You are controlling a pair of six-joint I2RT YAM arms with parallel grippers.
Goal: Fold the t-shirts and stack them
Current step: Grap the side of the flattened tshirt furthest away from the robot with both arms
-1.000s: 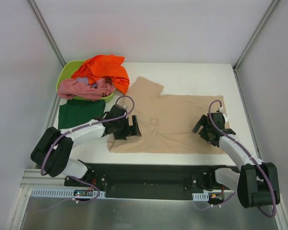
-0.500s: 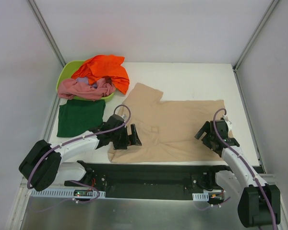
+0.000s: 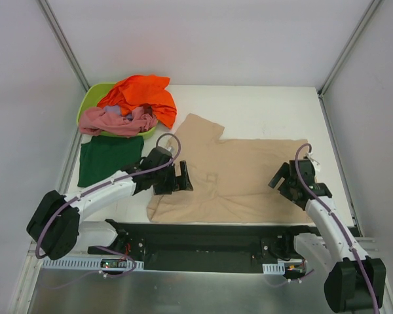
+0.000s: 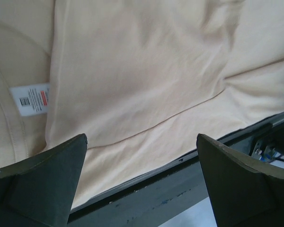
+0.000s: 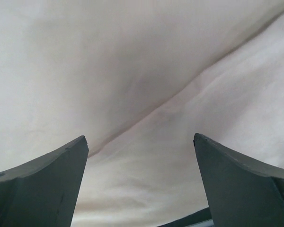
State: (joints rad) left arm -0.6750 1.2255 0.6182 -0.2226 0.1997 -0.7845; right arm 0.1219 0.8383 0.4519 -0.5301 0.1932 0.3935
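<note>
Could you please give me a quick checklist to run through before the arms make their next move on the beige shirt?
1. Left gripper open and empty: ok.
2. Right gripper open and empty: ok.
3. Both over the beige t-shirt: ok.
4. Its near hem clear of the table edge: not ok, it lies at the edge.
5. Grippers touching the shirt: cannot tell.
6. Dark green t-shirt flat, apart from it: ok.

tag (image 4: 32,98) txt unreadable; tub (image 3: 90,99) looks mostly buried under shirts (image 3: 139,97)
</note>
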